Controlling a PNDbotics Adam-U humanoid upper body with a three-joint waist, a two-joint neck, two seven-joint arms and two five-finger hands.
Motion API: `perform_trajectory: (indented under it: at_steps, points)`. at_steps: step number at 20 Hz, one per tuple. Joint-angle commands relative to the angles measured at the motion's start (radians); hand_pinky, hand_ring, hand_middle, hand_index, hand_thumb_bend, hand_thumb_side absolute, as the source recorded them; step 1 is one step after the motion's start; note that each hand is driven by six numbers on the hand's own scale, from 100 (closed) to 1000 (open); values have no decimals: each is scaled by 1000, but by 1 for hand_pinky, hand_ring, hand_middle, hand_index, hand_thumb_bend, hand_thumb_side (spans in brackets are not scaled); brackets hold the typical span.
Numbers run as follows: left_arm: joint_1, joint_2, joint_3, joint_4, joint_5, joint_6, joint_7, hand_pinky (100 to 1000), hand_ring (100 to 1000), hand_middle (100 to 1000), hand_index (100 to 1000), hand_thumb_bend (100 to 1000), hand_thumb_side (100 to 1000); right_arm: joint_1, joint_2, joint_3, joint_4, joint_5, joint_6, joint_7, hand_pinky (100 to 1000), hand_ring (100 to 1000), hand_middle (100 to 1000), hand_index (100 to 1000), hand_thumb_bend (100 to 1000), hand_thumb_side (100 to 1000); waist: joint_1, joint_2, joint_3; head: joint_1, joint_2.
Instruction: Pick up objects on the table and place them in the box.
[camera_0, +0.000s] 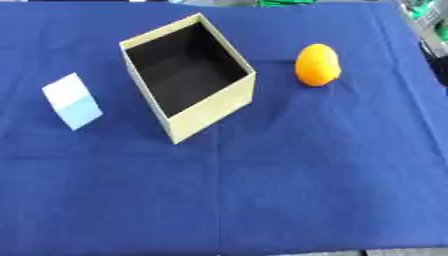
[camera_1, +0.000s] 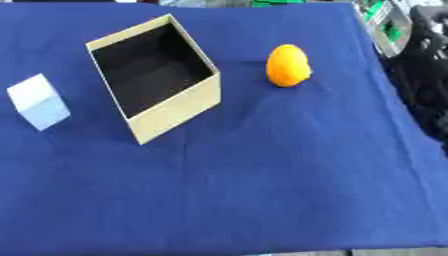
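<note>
hand (camera_1: 426, 65): we see only a dark blurred mass at right edge, fingers unreadable (left hand unseen) | orange object (camera_0: 317, 65): nearest it, on blue surface (camera_0: 306, 180) | box (camera_0: 213, 107): beyond, open, interior dark | pale cube (camera_0: 72, 101): farthest

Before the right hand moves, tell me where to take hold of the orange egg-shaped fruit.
Take the orange egg-shaped fruit around its rounded middle, coming from above: it stands clear on the blue tablecloth, apart from the open tan cardboard box, so fingers should fit on both sides.
</note>
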Motion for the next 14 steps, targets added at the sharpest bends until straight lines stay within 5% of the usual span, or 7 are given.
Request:
perform_trajectory:
  at_steps: [1, 14]
  points:
    - [-8, 27, 2, -21, -5, 1, 0, 725, 578, 573, 798, 366, 1000, -1, -45, -19, -23, -5, -16, 10, 887, 986, 935, 1000, 100, 1000, 1, -18, 0, 2, -13]
    - [-7, 34, 1, -21, -6, 1, 1, 725, 578, 571, 795, 365, 1000, 82, -96, -24, -69, -121, -91, 47, 904, 1000, 923, 1000, 100, 1000, -1, -24, -14, 12, -15]
